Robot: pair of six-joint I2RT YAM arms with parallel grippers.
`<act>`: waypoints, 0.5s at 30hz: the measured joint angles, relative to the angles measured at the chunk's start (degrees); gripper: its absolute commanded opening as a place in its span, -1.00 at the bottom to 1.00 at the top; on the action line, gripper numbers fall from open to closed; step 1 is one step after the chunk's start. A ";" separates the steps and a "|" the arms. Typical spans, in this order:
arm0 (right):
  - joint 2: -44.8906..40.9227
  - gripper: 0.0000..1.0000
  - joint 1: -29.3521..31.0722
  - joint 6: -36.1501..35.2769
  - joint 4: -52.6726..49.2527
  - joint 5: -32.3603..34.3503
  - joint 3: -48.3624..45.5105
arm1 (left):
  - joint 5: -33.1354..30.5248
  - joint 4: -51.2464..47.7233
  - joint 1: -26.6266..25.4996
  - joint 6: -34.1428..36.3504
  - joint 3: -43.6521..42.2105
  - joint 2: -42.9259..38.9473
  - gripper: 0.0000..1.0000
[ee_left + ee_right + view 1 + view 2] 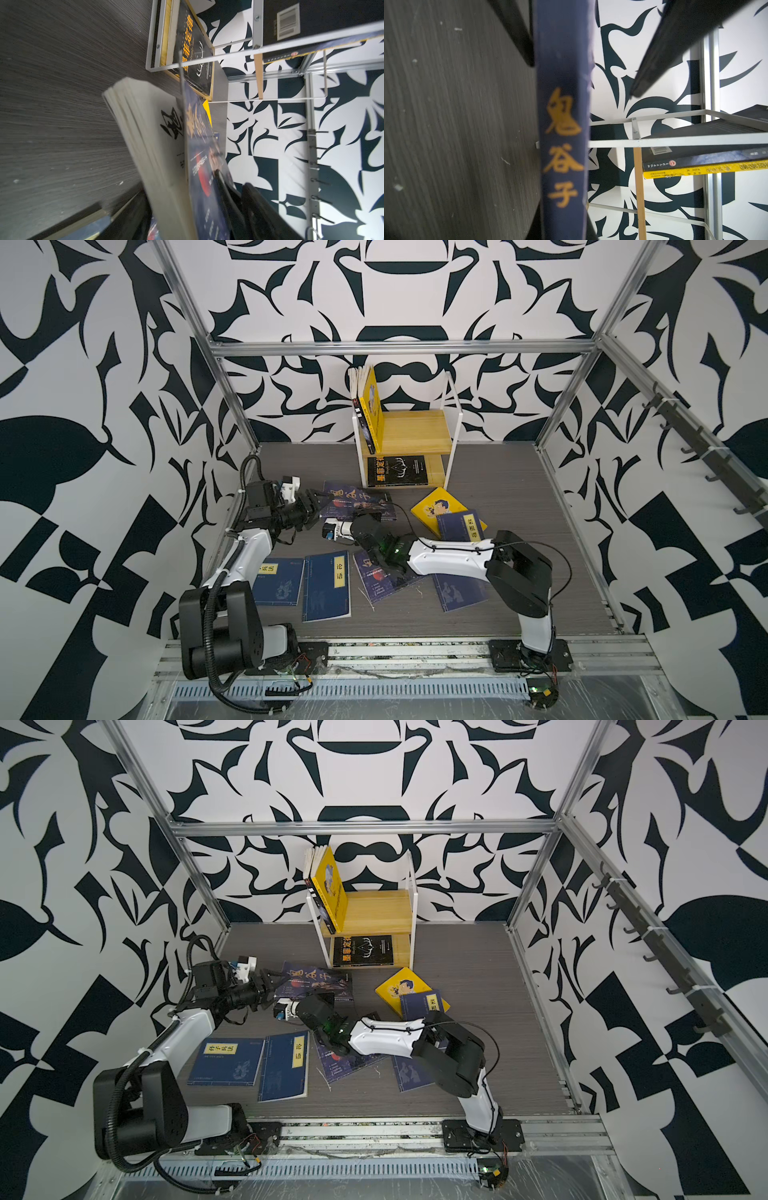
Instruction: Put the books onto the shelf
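A navy book with gold calligraphy (357,504) (318,982) is held up above the dark table in front of the shelf (415,435) (374,911). My right gripper (371,515) (562,228) is shut on its spine (562,124) at the near edge. At the book's left end my left gripper (322,508) (182,207) stands open, one finger on each side of the fanned pages (145,135). On the shelf's upper board, a yellow book (371,406) and some others lean left. A black book (397,470) lies on the lower board.
More navy books lie flat near the arms (278,583) (326,587) (382,576) (459,591). A yellow book (434,504) with a navy one (461,526) on top lies right of centre. Patterned walls and aluminium rails (399,349) enclose the table.
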 measured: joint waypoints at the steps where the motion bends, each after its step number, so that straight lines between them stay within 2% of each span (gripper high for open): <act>1: -1.31 -1.00 -0.20 -0.31 -0.79 -0.44 -1.14 | -0.37 -0.52 0.11 0.50 0.15 -0.04 0.51; 8: -11.82 -1.00 -2.60 -2.12 -7.87 -3.96 -5.68 | -6.16 -5.01 1.79 6.88 0.90 -1.09 0.58; 15: -18.93 -1.00 -8.33 -3.02 -14.86 -8.92 -5.79 | -12.55 -10.47 3.43 14.16 2.03 -3.52 0.68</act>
